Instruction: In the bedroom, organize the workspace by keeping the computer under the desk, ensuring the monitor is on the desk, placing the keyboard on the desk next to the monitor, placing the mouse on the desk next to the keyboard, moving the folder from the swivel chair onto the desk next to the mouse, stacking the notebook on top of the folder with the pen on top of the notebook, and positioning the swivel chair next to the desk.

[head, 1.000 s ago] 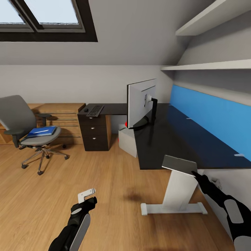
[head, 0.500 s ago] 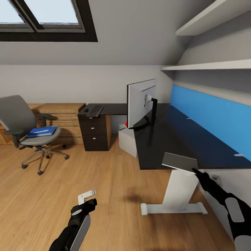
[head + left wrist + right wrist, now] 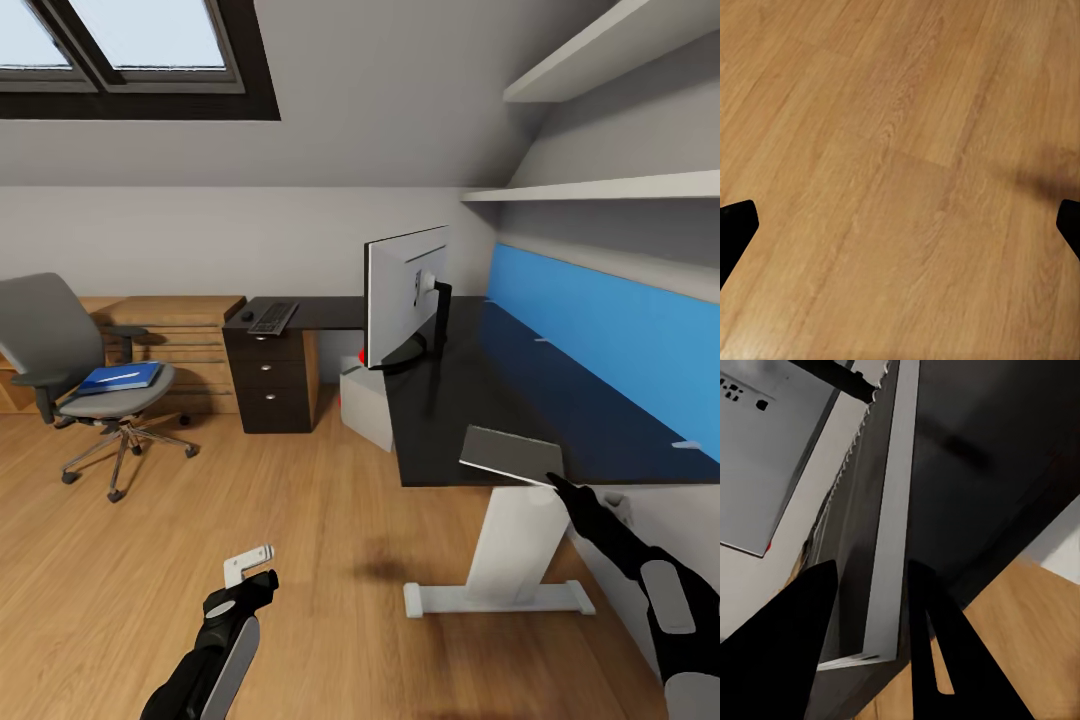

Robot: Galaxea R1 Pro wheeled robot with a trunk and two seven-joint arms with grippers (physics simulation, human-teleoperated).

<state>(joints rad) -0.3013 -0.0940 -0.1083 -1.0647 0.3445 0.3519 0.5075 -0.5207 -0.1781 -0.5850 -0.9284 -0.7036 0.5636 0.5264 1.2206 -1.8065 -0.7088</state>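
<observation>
Head view: we see the right gripper (image 3: 556,484) holding the notebook (image 3: 512,453) by its near corner, just over the near end of the desk (image 3: 480,400).
Right pincer: closed nearly flat on the thin grey pad; in the right wrist view its fingers (image 3: 930,637) sit either side of the pad's edge (image 3: 891,532).
Left pincer: the left gripper (image 3: 247,562) hangs over bare wooden floor (image 3: 300,520), its tips wide apart in the left wrist view, holding nothing.
Notebook, location: at the desk's near end, above the white leg (image 3: 515,545); we cannot tell whether its far edge touches the desktop.
Notebook, orientation: lying close to flat with a slight tilt; we judge its long axis to run roughly across the desk's near end, from the gripper towards the floor side.
Other task things: folder (image 3: 120,377) on the swivel chair (image 3: 70,360), well apart from the desk; monitor (image 3: 405,295) standing on the desk; keyboard (image 3: 272,317) and mouse (image 3: 246,316) on the far wing above the drawers; computer (image 3: 367,402) under the desk.
Risk one: a corner grip on a thin pad could let it pivot or slip, and a release this near the edge may drop it to the floor.
Risk two: the folder is not yet on the desk, so we judge that a notebook set down now would need lifting again for stacking.
</observation>
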